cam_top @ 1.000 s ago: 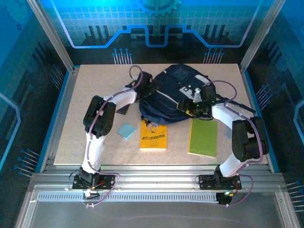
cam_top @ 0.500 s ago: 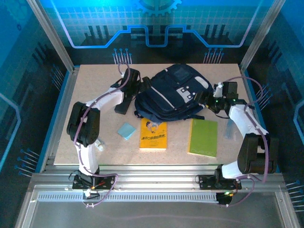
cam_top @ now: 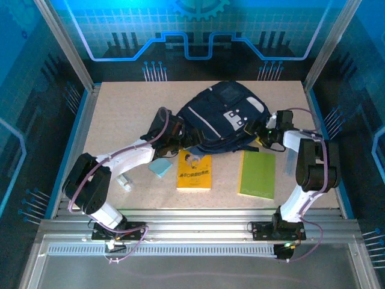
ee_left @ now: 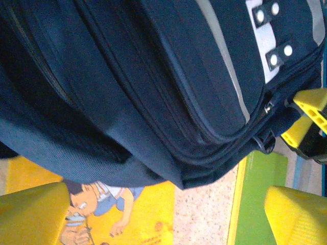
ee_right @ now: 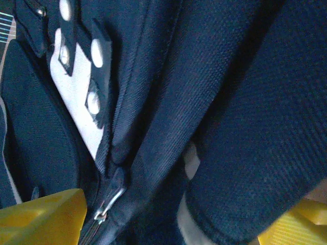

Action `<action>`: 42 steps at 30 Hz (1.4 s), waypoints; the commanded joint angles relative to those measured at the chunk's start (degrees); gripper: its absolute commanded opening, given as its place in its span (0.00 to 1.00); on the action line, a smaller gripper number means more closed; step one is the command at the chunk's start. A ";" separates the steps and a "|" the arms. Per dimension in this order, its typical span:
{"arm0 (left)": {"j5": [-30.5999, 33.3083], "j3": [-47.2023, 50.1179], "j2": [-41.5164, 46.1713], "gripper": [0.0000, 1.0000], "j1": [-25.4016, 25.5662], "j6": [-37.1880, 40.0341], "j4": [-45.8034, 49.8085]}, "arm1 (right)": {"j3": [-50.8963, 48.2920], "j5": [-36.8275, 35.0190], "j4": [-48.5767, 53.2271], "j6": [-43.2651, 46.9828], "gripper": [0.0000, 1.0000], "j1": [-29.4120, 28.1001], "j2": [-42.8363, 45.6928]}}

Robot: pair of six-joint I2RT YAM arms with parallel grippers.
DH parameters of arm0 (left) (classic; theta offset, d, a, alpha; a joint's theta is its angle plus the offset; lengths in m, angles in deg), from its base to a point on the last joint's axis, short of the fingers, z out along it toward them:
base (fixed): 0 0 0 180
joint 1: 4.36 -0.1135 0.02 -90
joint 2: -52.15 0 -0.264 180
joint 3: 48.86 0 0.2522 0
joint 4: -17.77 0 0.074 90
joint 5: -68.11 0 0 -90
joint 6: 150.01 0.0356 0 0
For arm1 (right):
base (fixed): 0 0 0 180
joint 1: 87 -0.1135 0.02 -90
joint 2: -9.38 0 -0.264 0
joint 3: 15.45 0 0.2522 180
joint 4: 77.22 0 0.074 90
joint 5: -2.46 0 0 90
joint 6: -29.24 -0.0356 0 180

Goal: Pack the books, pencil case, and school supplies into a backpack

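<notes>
Top external: one backpack (cam_top: 222, 111), one orange book (cam_top: 194, 171), one green book (cam_top: 257, 174), one blue pad (cam_top: 160, 168); left gripper (ee_left: 166, 212) gapes, right gripper (ee_right: 168, 219) unclear.

You've got the backpack (cam_top: 219, 114) lying toward the back of the table (cam_top: 114, 108), about mid-width. In front of it sit the left book (cam_top: 194, 171), its far edge right up against the bag's near edge, and the right book (cam_top: 257, 174), apart from the first. The pad (cam_top: 160, 167) lies just left of the left book. Your left gripper (cam_top: 178, 137) is at the backpack's near-left edge and your right gripper (cam_top: 263, 133) at its right edge.
</notes>
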 commanded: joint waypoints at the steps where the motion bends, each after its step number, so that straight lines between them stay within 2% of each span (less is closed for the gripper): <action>1: -1.10 1.48 -1.07 0.99 1.78 -4.04 -5.36 | 0.34 2.79 -6.45 -5.09 0.59 0.78 -2.26; 2: -2.03 1.44 -2.19 0.99 2.10 -4.14 -7.15 | 0.41 2.81 -6.59 -5.80 0.42 0.73 -2.05; 3: -3.58 1.51 -3.37 0.99 2.12 -3.99 -9.52 | 0.14 2.81 -6.68 -6.25 0.18 0.77 -1.26; 4: -4.77 1.53 -4.85 0.99 1.97 -4.05 -11.87 | -0.21 3.18 -6.77 -6.75 0.00 0.76 -0.06; 9: -5.66 -0.22 -12.74 0.99 0.51 -3.54 -18.66 | -2.76 9.41 -6.16 -11.49 0.00 0.27 8.74; 11: -5.58 -1.55 -16.87 0.99 -1.62 -4.48 -22.20 | -2.63 9.37 -1.35 -11.38 0.00 -0.46 14.49; 14: -8.75 -4.46 -22.59 0.99 -5.86 -7.32 -28.58 | -0.23 6.55 7.74 -8.69 0.00 -2.11 21.29; 16: -9.75 -7.26 -24.54 0.99 -7.57 -5.97 -30.62 | 0.84 6.29 10.53 -8.90 0.00 -3.24 23.78; 20: -9.02 -15.47 -25.29 0.99 -8.15 4.64 -26.24 | 0.97 5.53 11.70 -13.68 0.00 -5.59 26.00; 25: -10.80 -24.97 -25.59 0.99 -8.93 12.69 -14.53 | 0.59 -5.60 9.78 -19.50 0.00 -11.15 27.48; 28: -12.23 -25.56 -22.86 0.99 -8.94 16.66 -6.82 | 1.40 -9.41 8.12 -24.07 0.00 -12.60 26.64; 32: -12.85 -20.08 -15.37 0.99 -8.39 21.56 0.01 | 5.11 -13.24 8.94 -26.52 0.00 -14.37 25.34; 36: -12.58 -11.72 -6.38 0.98 -6.66 24.50 0.06 | 10.11 -15.67 12.25 -26.63 0.00 -15.50 23.12; 38: -12.96 -6.69 -0.85 0.90 -4.55 25.89 -0.79 | 12.21 -16.16 13.23 -27.54 0.00 -15.78 21.42; 42: -13.59 -1.79 5.08 0.83 -0.39 27.07 -3.20 | 13.72 -16.46 12.82 -29.76 0.00 -15.81 19.24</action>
